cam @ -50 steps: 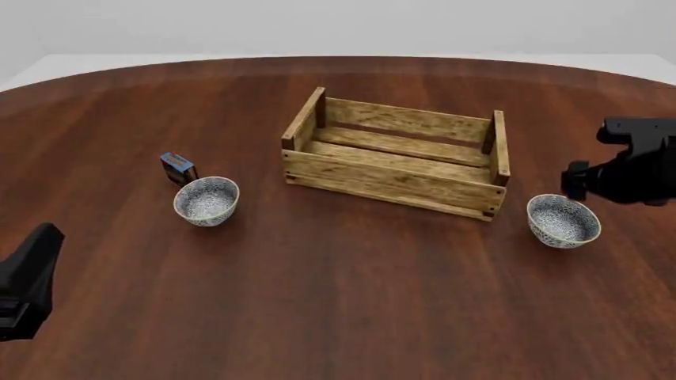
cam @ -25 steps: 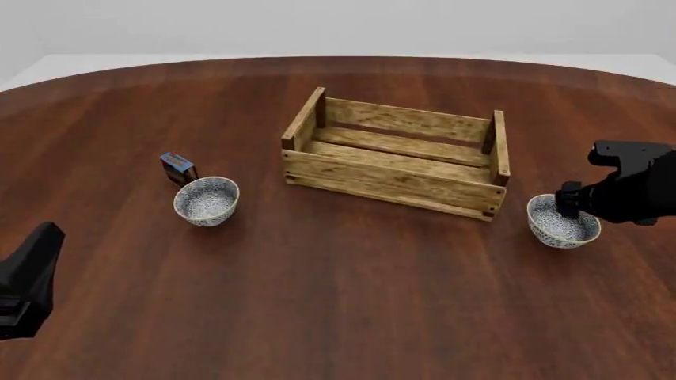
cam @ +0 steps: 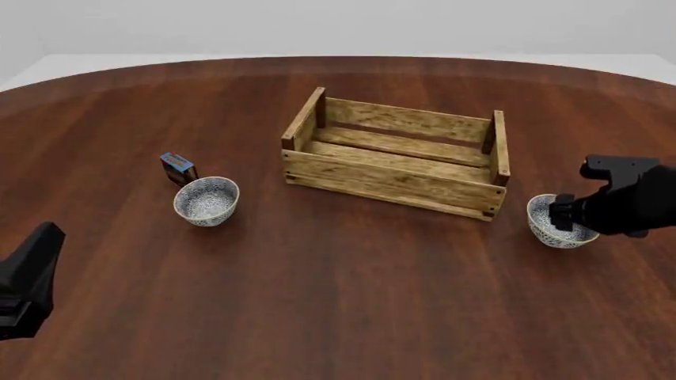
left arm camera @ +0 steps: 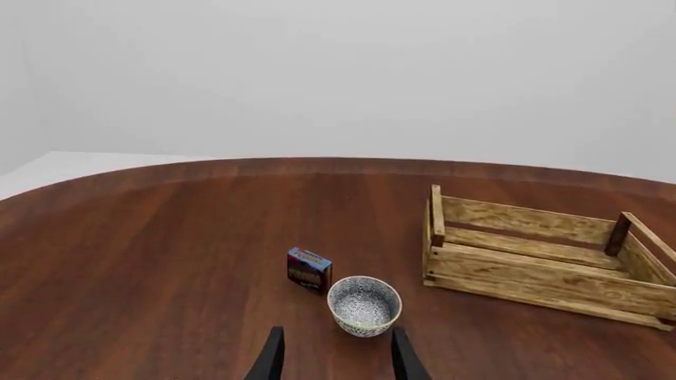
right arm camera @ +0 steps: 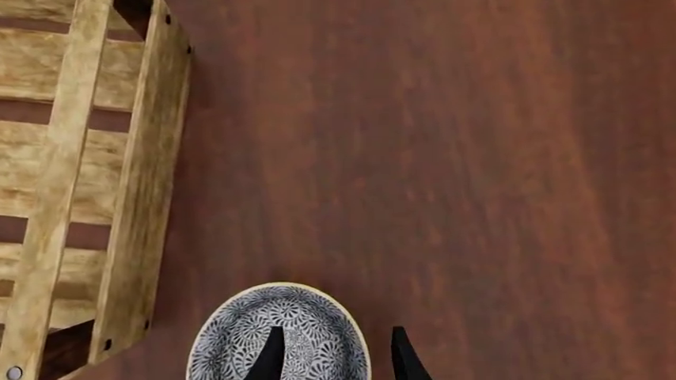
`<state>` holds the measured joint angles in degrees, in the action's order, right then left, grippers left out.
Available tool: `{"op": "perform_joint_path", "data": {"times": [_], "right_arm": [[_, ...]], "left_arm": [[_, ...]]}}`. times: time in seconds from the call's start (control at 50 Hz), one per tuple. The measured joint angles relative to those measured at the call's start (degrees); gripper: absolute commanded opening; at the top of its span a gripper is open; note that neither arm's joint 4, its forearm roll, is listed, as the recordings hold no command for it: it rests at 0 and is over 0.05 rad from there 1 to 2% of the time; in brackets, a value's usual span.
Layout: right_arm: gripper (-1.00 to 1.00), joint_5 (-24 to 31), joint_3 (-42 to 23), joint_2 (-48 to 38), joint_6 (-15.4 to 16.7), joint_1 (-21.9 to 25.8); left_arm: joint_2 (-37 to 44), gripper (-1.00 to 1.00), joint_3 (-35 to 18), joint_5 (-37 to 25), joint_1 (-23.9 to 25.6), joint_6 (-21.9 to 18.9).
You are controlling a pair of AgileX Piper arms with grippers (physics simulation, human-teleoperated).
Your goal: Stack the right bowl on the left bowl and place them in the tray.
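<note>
Broadly, the table (cam: 338, 301) fills the front view as a dark wood surface, and the tray (cam: 396, 154) sits upper centre, a slatted crate turned slightly askew. Both arms come next: the right arm enters at the right edge, its right gripper (right arm camera: 332, 352) lowered over the right bowl (cam: 549, 222), which stands on the table just beside the tray's near right corner. From the right wrist view one finger (right arm camera: 269, 356) sits inside the bowl and the other outside, straddling the cream rim with the jaws apart (not pressing on it, as far as can be seen). The left gripper (left arm camera: 336, 358) waits at lower left, fingers spread and holding nothing. The left bowl (cam: 206, 200) rests left of centre, well apart from the tray, with a small blue box (cam: 177, 167) just beside it.
</note>
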<state>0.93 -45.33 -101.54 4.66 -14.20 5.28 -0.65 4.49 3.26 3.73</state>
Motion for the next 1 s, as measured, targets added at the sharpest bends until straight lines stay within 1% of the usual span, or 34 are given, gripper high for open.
{"op": "perform_joint_path", "data": {"times": [0.44,0.46,0.82,1.0], "right_arm": [[1.0,-1.91,0.38,-1.99,-0.04,-0.26],[-1.0,-2.01,0.39,-2.0,-0.01,-0.29],[-1.0,-2.01,0.48,-0.99,0.46,-0.4],[-1.0,-0.49,0.56,1.19,0.52,-0.37]], "left_arm": [[1.42,1.0,0.12,1.41,0.23,-0.17],[1.45,1.0,0.12,1.44,0.23,-0.19],[0.94,1.0,0.07,0.89,0.2,-0.23],[-0.24,1.0,-0.15,-0.36,0.17,-0.19]]}}
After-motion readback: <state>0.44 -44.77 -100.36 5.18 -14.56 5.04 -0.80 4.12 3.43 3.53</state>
